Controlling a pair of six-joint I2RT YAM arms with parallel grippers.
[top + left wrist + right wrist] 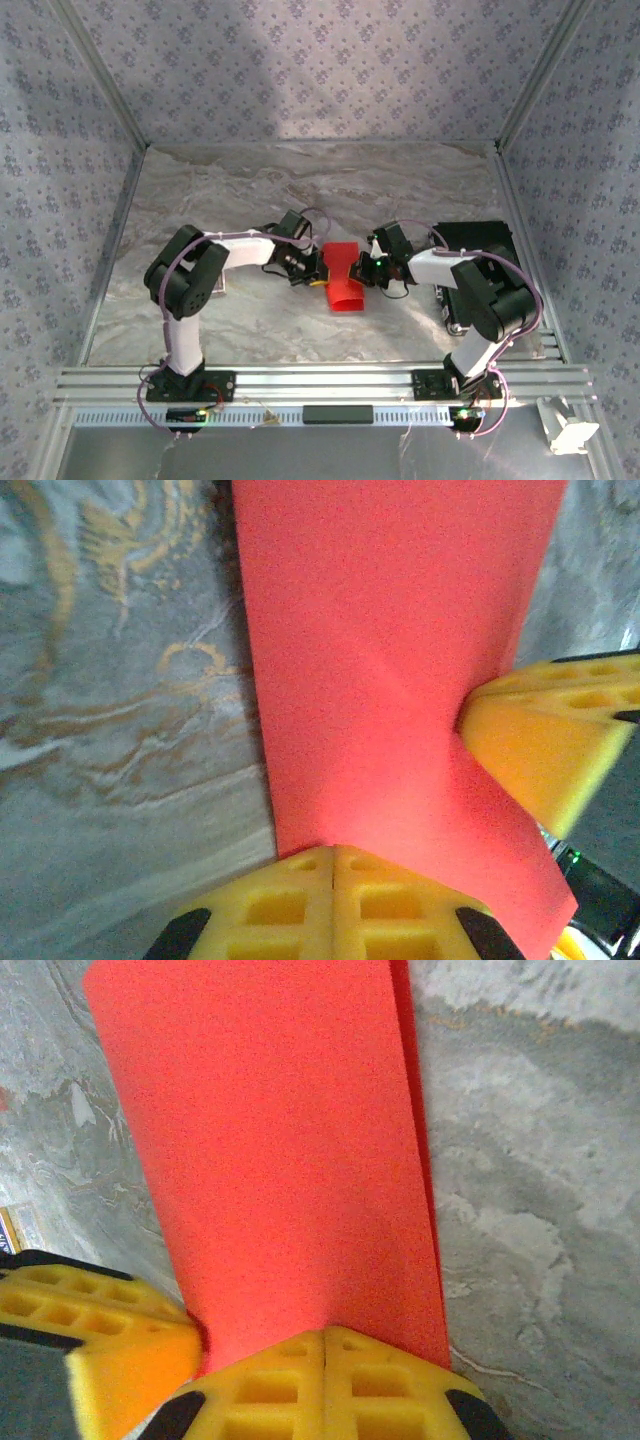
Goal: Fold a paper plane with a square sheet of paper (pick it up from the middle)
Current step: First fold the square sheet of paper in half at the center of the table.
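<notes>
Marbled grey worktop [250,190] here, and near its middle the square sheet of paper [345,280], folded into a long strip, is running lengthwise from far edge toward near edge while the left gripper [314,274] and right gripper [366,270] are pinching it from either side, fingers clamped together on it.

I'm looking at a robotics lab test cell, for all its homely wallpaper look. Pale lilac flower-patterned wall panels [300,70] close off the top and both sides of the frame, held by bare silver metal corner posts [98,70]. A grey marble-print tabletop [200,190] fills the middle. Along the bottom edge runs a slotted aluminium rail [330,380] with two black-and-white robot arms [185,290] bolted to it, and thin lilac cables [537,300] loop along them.
</notes>
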